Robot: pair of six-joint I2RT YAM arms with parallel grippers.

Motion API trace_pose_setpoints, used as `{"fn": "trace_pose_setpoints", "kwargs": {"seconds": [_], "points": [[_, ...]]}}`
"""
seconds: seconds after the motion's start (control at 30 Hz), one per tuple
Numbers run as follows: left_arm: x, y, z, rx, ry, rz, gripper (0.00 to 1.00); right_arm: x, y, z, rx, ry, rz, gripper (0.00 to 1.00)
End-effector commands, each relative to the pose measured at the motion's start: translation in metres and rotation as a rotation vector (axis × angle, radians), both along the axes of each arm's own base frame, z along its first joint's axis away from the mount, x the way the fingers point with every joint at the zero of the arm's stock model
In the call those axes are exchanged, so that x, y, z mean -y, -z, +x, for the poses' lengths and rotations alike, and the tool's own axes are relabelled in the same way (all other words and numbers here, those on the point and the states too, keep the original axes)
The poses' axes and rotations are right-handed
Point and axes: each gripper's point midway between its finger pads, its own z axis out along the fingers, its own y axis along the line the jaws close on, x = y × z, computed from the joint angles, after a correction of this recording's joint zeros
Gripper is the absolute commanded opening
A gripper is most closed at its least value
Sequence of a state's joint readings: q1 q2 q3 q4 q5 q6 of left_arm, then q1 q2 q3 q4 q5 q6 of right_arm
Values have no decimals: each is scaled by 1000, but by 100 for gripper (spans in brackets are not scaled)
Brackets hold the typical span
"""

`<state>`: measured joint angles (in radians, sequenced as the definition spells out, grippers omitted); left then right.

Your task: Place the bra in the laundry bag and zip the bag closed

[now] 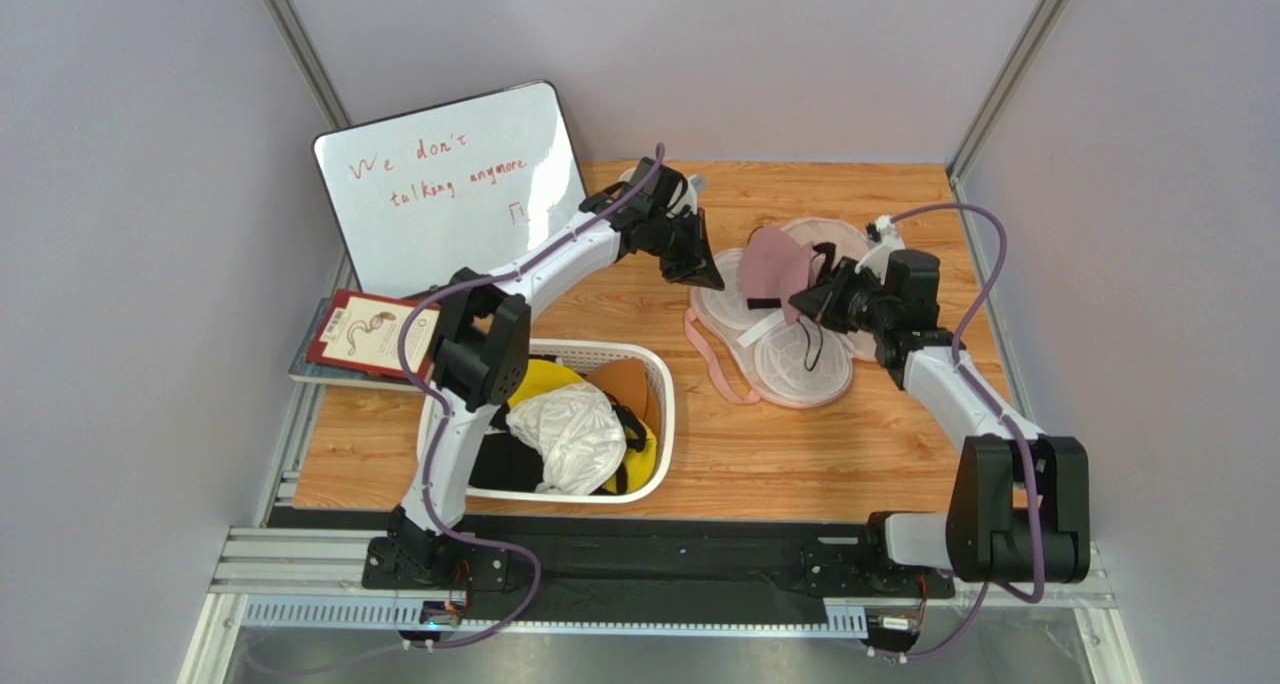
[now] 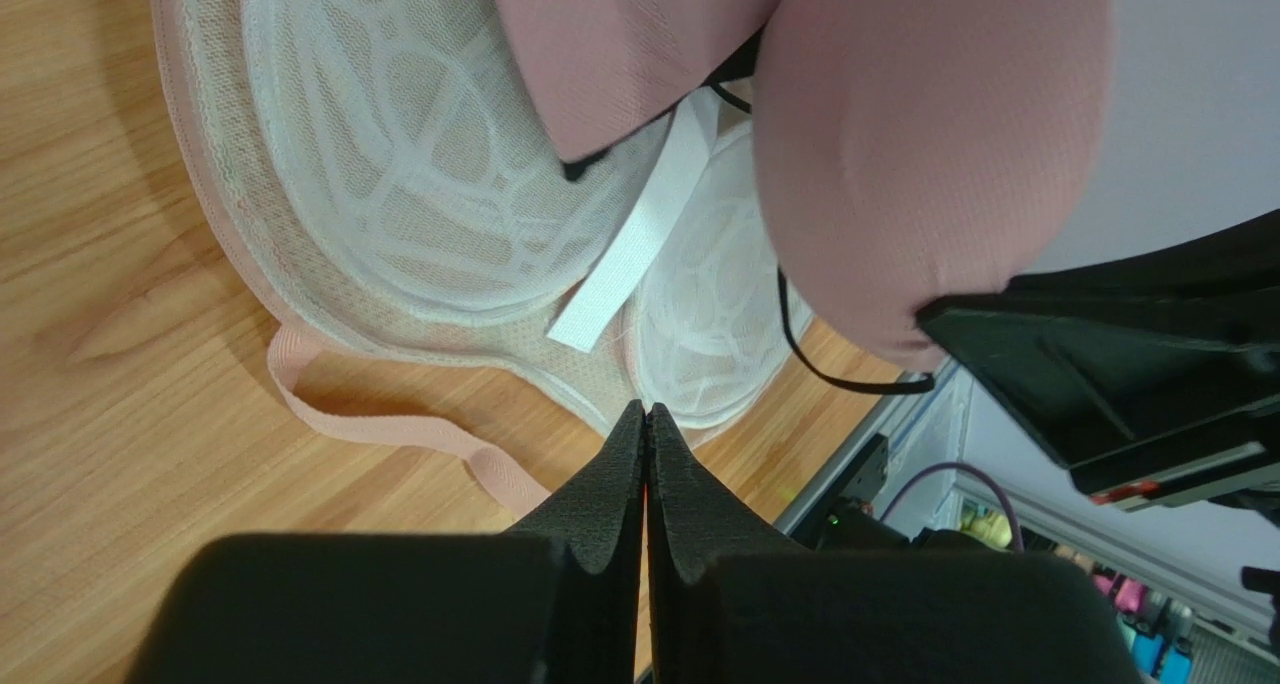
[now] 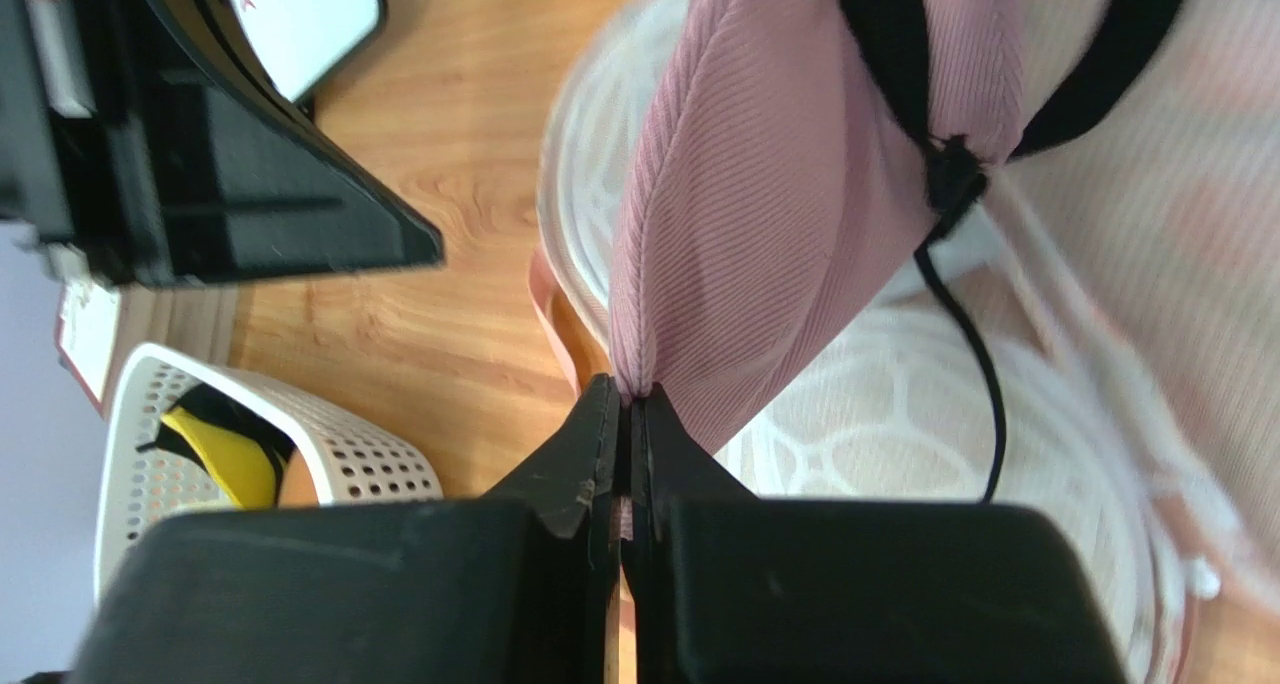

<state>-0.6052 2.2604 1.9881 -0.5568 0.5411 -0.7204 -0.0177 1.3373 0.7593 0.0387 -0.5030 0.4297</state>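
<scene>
Basket: white slotted plastic basket with yellow and white garments inside, well left of the flat rounded cream fabric laundry bag with pink zip edging; not part of the job.
Left gripper: black two-finger left gripper, fingers pressed together on nothing, hovering just left of the laundry bag.
Bra: pale pink padded bra with thin black straps, lifted clear and hanging over the laundry bag's open halves, one strap dangling toward the mesh lining.
Laundry bag: spread open like a clamshell, white mesh inside showing, nothing in it yet; pink loop trailing from its left edge.
Right gripper: black two-finger right gripper, pinching the bra's edge, just above the laundry bag's middle.
Done, judging by the layout: bag unzipped and laid open; bra picked up and carried over it.
Left to do: lowering the bra into one half, letting go, folding the other half over, running the zip shut.
</scene>
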Motion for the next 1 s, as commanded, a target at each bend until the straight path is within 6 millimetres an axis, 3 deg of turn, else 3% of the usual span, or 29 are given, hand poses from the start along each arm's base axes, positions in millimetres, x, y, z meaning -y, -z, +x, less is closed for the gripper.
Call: {"fn": "trace_pose_setpoints", "kwargs": {"seconds": [0.0, 0.27, 0.4, 0.53, 0.6, 0.77, 0.8, 0.97], "points": [[-1, -38, -5, 80, 22, -42, 1, 5, 1, -19, 24, 30, -38, 0], [7, -39, -19, 79, 53, -45, 3, -3, 59, -64, -190, 9, 9, 0], [16, -37, -30, 73, 89, -53, 10, -14, 71, -83, -273, -11, 90, 0], [24, -37, -40, 80, 119, -65, 21, -31, 63, -91, -311, -49, 222, 0], [28, -38, -45, 77, 141, -81, 29, -30, 55, -87, -289, -49, 221, 0], [42, -43, -53, 77, 172, -151, 48, -8, 73, -92, -340, -15, 38, 2], [43, -44, -54, 82, 180, -156, 57, -6, 73, -93, -340, -13, 23, 3], [55, -52, -52, 125, 208, -174, 66, -2, 70, -98, -330, -9, -15, 6]]}}
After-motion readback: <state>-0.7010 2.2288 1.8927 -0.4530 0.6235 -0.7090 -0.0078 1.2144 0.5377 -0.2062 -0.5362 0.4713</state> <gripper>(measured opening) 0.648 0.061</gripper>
